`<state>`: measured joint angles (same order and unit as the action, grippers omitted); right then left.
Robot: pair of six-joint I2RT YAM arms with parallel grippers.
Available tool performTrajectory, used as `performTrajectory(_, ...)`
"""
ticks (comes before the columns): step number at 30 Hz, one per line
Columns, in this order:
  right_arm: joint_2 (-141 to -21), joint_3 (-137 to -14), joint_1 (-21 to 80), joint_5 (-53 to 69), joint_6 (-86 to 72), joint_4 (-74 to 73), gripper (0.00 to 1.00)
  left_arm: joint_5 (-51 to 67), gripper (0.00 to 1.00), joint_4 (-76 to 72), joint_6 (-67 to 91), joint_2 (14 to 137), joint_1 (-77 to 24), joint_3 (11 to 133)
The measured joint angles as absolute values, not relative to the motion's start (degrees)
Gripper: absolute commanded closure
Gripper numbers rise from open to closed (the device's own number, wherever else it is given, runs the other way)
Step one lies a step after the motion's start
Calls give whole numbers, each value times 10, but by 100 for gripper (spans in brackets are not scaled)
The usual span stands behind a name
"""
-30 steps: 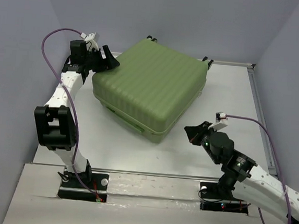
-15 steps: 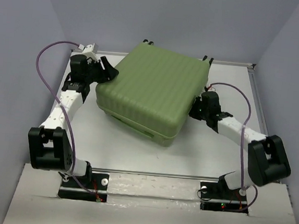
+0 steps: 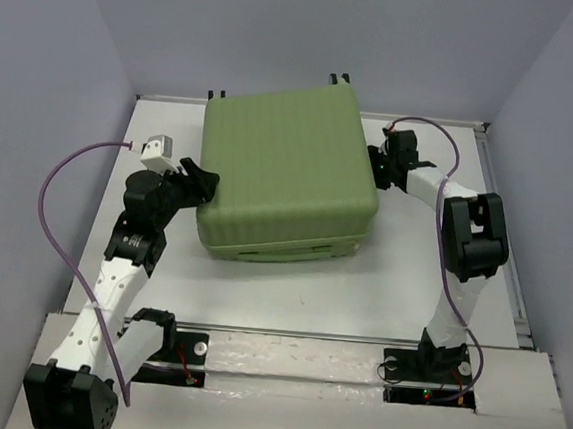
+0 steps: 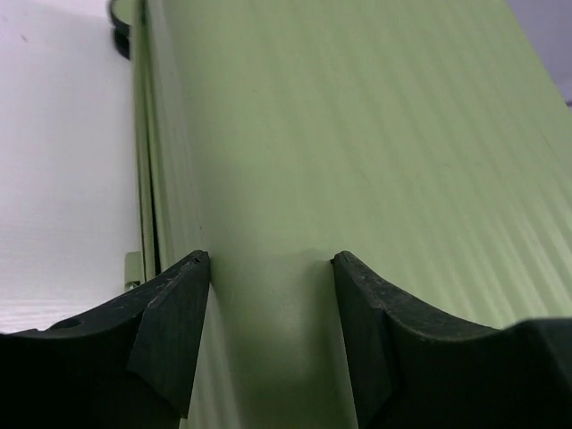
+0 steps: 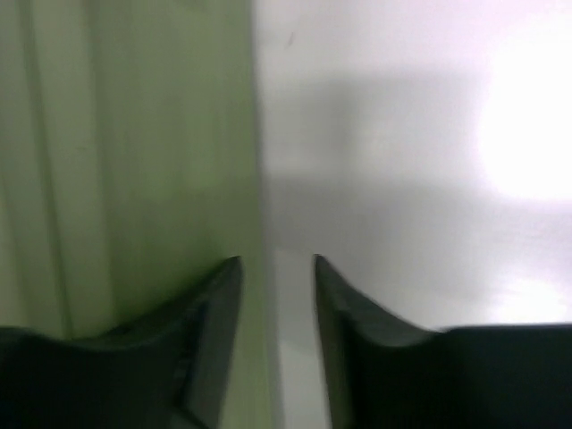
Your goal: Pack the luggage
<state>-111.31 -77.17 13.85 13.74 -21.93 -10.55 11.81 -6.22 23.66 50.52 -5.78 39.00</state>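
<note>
Luggage [image 3: 285,169]: light green ribbed hard-shell suitcase, closed, lying flat on the white table [image 3: 412,276], centre to far side. Small black wheels [image 3: 336,78] poke out at its far edge. Near side wall faces the arm bases.

Left gripper [image 3: 204,182]: at the case's left edge, near its front corner. Left wrist view: gripper [image 4: 271,268] has its fingers [image 4: 174,331] spread wide, with the ribbed shell [image 4: 375,134] filling the space between them. Closure seam runs just beside the left finger; one wheel [image 4: 123,22] shows at the top left, bare table [image 4: 63,134] beyond.

Right gripper [image 3: 374,170]: at the case's right edge, around the middle. Right wrist view is blurred: gripper [image 5: 277,268] has its fingers [image 5: 210,349] a narrow gap apart, one over the green shell [image 5: 116,134], the other over the table [image 5: 375,134]. The shell's edge lines up with the gap. Cannot tell whether either finger touches the shell.
</note>
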Motion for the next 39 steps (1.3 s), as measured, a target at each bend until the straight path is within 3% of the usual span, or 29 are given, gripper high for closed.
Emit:
performTrajectory(4,-1140,-799,109,145,-216,-85,29,135,29,-4,248,448,-91,382)
performTrajectory(9,-1023,-717,60,185,-236,-86,28,164,22,38,249,430,-112,392)
performTrajectory(11,-934,-684,55,189,-233,-92,37,170,21,52,249,434,-116,403)
performTrajectory(14,-785,-644,57,187,-221,-80,80,174,21,77,250,447,-120,426)
performTrajectory(17,-650,-563,67,184,-223,-65,92,187,20,91,253,460,-127,453)
performTrajectory(19,-602,-520,69,189,-225,-63,92,205,19,88,258,462,-135,472)
performTrajectory(21,-522,-417,68,215,-238,7,84,213,18,88,258,460,-143,490)
performTrajectory(22,-480,-379,60,217,-245,32,79,216,17,87,258,459,-146,498)
performTrajectory(23,-435,-327,53,226,-252,43,65,216,17,86,258,453,-147,505)
performTrajectory(26,-307,-210,61,272,-272,41,51,214,15,88,255,440,-147,509)
performTrajectory(29,-248,-122,69,293,-290,27,53,211,13,98,253,434,-147,509)
performTrajectory(30,-247,-105,69,294,-295,26,59,209,12,103,252,432,-147,508)
performTrajectory(32,-258,-91,68,296,-298,35,62,208,11,110,250,424,-147,502)
performTrajectory(39,-381,-89,68,288,-297,140,59,194,6,165,237,375,-146,462)
